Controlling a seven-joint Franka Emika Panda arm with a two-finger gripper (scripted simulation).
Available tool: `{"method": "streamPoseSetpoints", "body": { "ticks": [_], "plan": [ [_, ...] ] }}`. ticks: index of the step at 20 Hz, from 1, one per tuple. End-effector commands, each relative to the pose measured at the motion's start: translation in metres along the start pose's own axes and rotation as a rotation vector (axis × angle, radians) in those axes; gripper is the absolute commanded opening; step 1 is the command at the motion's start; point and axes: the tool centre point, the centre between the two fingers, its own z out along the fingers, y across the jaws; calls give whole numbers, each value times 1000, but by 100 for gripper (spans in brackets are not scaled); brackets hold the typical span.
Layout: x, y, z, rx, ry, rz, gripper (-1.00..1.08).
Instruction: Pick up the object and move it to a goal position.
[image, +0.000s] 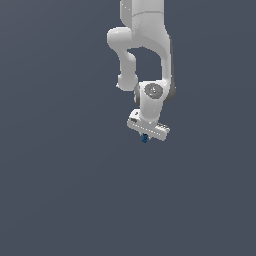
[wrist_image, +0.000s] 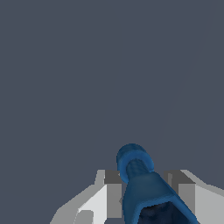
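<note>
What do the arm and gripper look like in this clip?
The arm is plain white with smooth, rounded links and a grey round cap on the wrist joint. The gripper has a white boxy body; in the wrist view its fingers are light grey with darker grey pads. No cables or markings show.

From my remote station, I saw the white, rounded-jointed Panda arm (image: 145, 45) reach down from the top of the exterior view, its wrist bent so the flat white tool (image: 145, 136) hung tilted, lower toward the exterior view's right. In the wrist view, the tool's two grey-and-white fingers (wrist_image: 113, 192) stood close together, clamped on the small dark blue hourglass-shaped piece (wrist_image: 140, 179).
</note>
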Motion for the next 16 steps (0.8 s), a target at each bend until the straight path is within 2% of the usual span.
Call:
{"method": "streamPoseSetpoints", "body": {
  "ticks": [1, 16],
  "plan": [
    [0, 0, 0, 1, 1, 0, -100],
    [4, 0, -13, 1, 1, 0, -100]
  ]
}}
